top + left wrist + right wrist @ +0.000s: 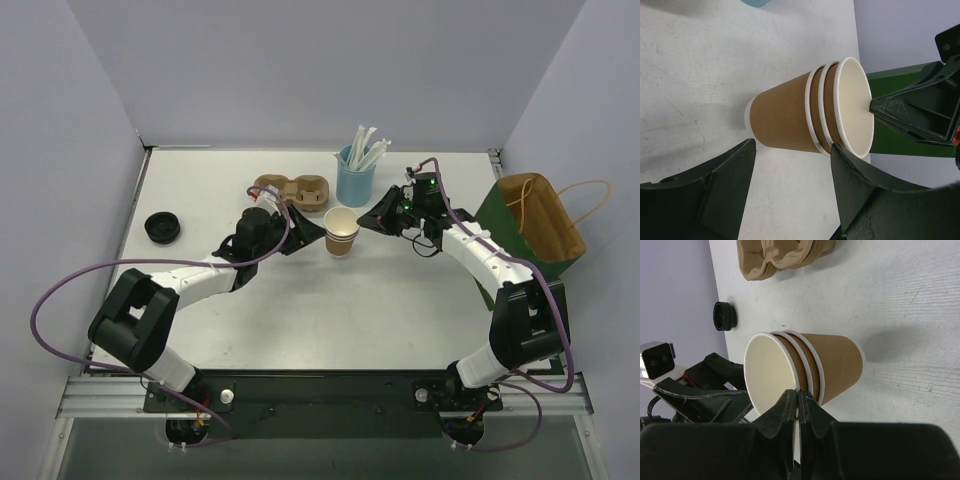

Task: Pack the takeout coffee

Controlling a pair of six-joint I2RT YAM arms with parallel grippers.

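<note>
The takeout coffee stands upright near the middle of the overhead view, just below the light-blue cup of straws and to the lower right of the brown pulp carrier. Up close it is really three tan cups nested together, with three white rims stacked one above the other.

The right gripper comes in from the right, its fingers pressed together at the topmost rim. As far as the wrist view lets me judge, they have the thin paper wall pinched between them.

The left gripper reaches in from the left with its fingers spread wide, one toward the rims and one toward the base of the stack. I can't tell whether either finger touches the paper.

A black lid lies on the white table at the left of the frame. At the right edge stands a green paper bag, brown inside, with looped handles.
</note>
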